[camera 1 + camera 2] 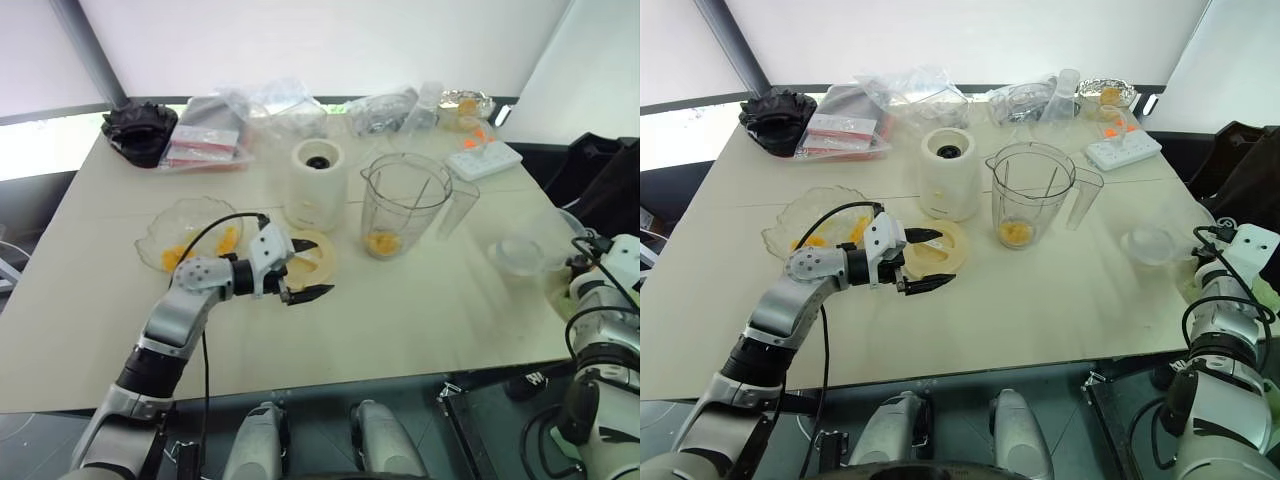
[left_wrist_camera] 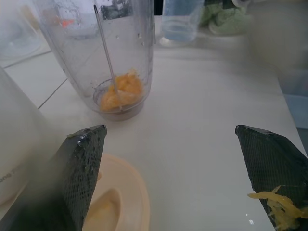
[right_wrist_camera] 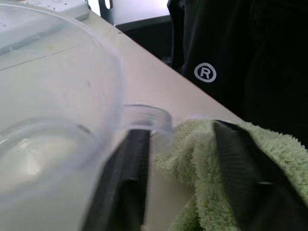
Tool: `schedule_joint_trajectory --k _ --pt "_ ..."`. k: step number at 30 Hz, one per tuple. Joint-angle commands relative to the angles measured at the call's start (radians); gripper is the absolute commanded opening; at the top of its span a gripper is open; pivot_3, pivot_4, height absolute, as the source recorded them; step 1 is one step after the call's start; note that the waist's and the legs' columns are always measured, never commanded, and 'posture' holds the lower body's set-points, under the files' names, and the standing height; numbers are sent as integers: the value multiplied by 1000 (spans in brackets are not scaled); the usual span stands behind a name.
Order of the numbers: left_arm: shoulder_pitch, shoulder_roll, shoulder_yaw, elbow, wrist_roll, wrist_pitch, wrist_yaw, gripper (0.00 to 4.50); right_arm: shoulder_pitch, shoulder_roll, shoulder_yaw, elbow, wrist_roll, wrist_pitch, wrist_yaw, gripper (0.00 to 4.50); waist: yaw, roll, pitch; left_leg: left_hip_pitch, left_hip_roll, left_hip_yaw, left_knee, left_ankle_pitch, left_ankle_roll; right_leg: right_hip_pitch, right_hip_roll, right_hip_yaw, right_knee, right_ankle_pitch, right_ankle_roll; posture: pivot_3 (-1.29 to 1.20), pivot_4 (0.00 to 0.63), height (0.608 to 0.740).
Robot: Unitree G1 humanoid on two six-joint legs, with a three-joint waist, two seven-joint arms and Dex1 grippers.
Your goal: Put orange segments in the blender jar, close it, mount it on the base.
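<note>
The clear blender jar (image 1: 405,200) stands mid-table with orange segments (image 1: 381,243) lying at its bottom. To its left is the cream base (image 1: 317,185), black socket facing up. More orange segments (image 1: 178,253) lie in a shallow scalloped bowl (image 1: 165,225). My left gripper (image 1: 310,268) is open, hovering over the flat cream lid (image 1: 318,262) in front of the base, and one of its fingers (image 2: 272,168) carries a bit of orange pulp. At the table's right edge my right gripper (image 3: 180,130) is closing on a green cloth (image 3: 202,154) beside a small clear container (image 1: 520,255).
The jar's clear handle is on its right side. A white power strip (image 1: 483,158), plastic bags (image 1: 250,115) and a black bundle (image 1: 140,130) line the far edge. Black clothing (image 3: 231,57) hangs just beyond the table's right edge.
</note>
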Motion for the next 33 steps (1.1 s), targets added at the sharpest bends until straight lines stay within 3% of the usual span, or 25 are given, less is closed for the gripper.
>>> schedule_joint_trajectory --k 1,24,28,33 --pt "-7 11 6 -41 -6 -17 1 4500 -19 -32 0 -2 -2 -27 4 1101 -2 0 0 0 0 0 -1 0 0 0 0 0 -1 0 0 0 150 740" --pt "2 22 2 -55 -1 -17 7 4500 -6 11 1 -58 40 -26 58 1101 -1 0 0 1 0 1 -9 0 0 0 1 0 -7 0 1 0 150 740" --pt "3 22 1 -56 0 -17 9 4500 -3 17 4 -71 41 -22 58 80 -1 0 0 1 0 1 -9 0 0 0 1 0 -7 0 1 0 150 740" --pt "5 22 -2 -59 1 -17 10 4500 3 20 5 -85 44 -14 60 80 1 0 0 1 0 1 -9 0 0 0 1 0 -7 0 1 0 150 740"
